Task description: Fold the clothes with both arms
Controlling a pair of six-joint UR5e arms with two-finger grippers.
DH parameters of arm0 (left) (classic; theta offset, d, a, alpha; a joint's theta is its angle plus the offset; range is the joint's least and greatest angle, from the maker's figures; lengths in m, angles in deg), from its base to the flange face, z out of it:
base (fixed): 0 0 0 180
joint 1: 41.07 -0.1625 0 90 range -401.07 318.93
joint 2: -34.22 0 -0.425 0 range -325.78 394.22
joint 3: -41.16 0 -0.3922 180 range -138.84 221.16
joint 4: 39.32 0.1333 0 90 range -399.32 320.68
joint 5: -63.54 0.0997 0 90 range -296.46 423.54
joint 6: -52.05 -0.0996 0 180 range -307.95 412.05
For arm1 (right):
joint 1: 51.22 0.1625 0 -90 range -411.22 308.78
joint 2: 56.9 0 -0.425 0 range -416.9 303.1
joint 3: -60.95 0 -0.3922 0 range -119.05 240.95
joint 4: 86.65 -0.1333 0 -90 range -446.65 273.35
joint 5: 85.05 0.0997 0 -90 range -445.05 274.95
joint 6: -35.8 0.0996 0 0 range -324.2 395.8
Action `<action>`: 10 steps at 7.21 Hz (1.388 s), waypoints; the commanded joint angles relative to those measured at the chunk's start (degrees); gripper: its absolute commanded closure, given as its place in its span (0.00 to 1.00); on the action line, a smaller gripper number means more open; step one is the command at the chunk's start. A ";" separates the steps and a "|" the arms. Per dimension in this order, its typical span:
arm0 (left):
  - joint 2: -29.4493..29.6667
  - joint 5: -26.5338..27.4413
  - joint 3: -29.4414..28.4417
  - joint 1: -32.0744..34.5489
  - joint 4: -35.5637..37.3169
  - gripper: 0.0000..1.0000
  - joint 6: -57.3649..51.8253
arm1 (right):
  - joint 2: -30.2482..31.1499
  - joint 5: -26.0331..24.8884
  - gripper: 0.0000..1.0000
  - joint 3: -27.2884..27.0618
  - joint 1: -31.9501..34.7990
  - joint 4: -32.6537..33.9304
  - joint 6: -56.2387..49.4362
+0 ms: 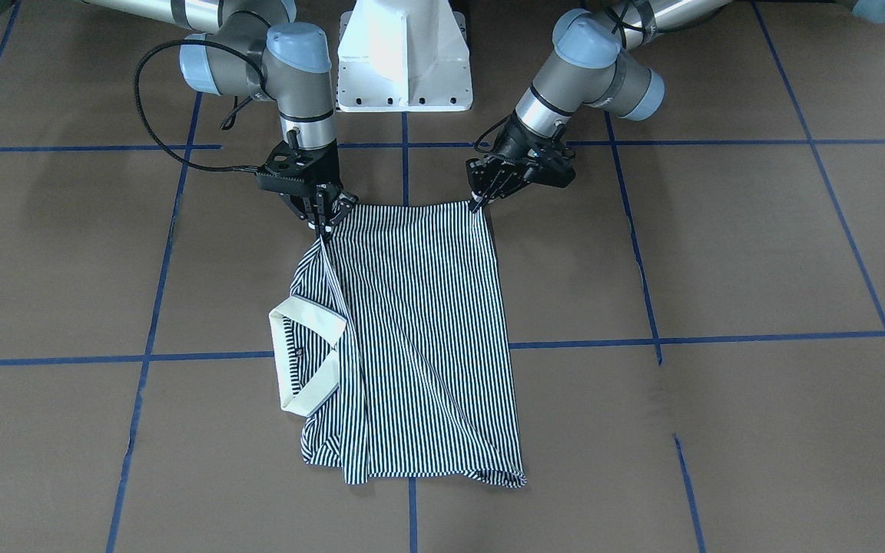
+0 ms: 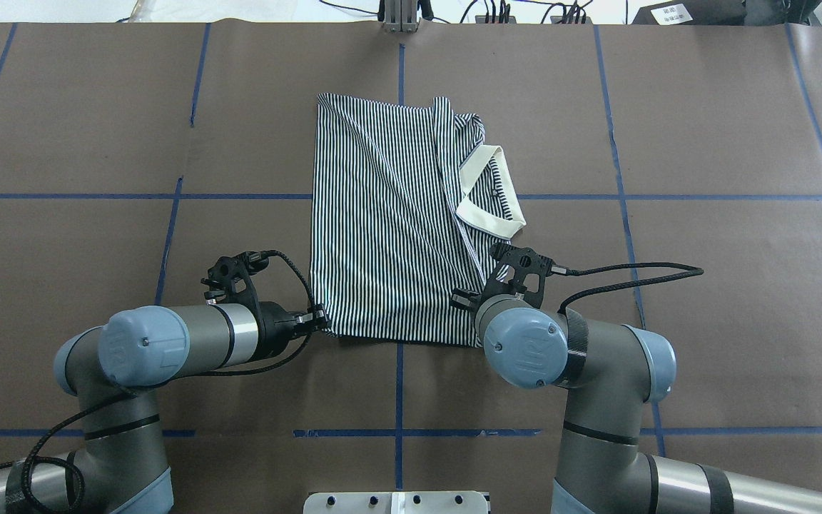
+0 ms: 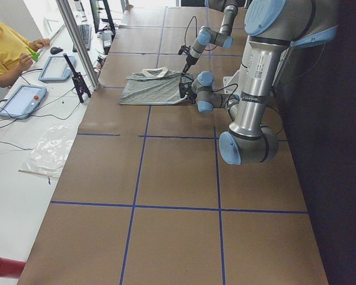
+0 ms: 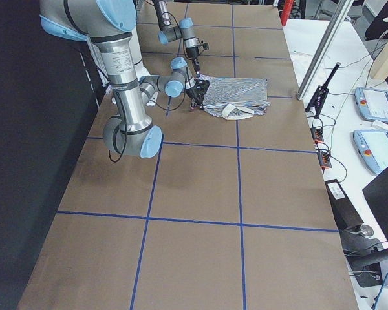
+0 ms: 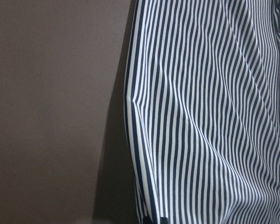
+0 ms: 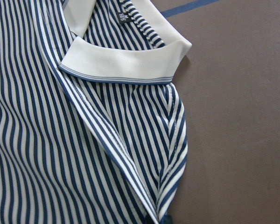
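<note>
A thin-striped polo shirt (image 1: 419, 330), folded into a rumpled oblong, is laid on a brown table (image 1: 719, 253), which is seen stretching wide around it. Its robot-side corners are clamped between the jaws of the left gripper (image 1: 479, 203) and the right gripper (image 1: 325, 223).

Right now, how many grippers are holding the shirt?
2, both on the polo shirt: left gripper at its robot-side corner away from the collar, right gripper at the collar-side one.
</note>
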 commanded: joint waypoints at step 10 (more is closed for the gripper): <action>5.86 -7.70 28.84 2.26 42.36 1.00 -7.70 | -0.54 0.26 1.00 -21.21 -3.73 21.63 3.96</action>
